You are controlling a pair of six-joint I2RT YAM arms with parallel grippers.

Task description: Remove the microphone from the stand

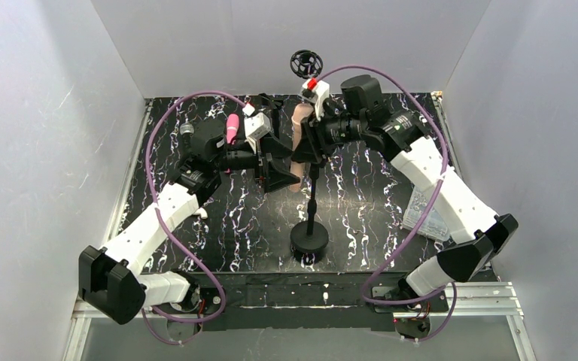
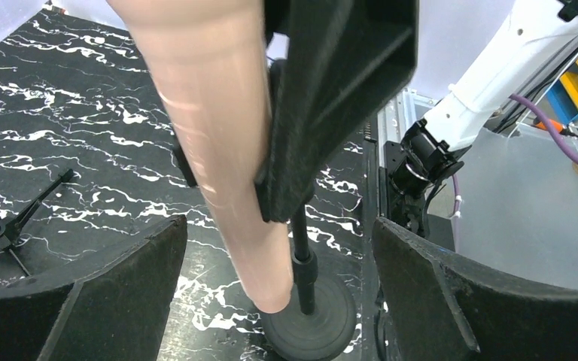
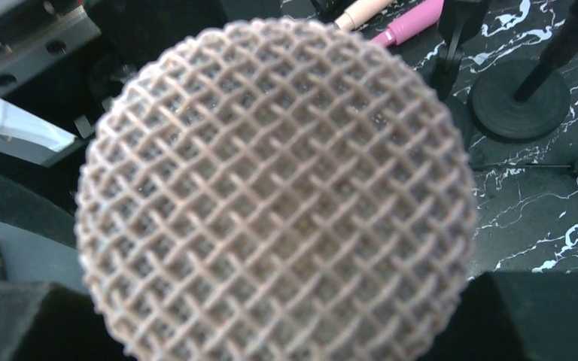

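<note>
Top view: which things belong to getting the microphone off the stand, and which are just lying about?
Job: beige mesh-headed microphone; black round-based stand.
Lying about: pink microphone; black ring-shaped piece at the back; clear plastic packet at right.

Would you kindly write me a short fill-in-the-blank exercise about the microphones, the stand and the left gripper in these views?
1. The mesh head of the beige microphone fills the ___ wrist view.
2. The left gripper has its jaws ___.
3. The stand rests on a ___ black base.
4. The second microphone, lying on the table, is ___ in colour.

Missing words: right; open; round; pink.
</note>
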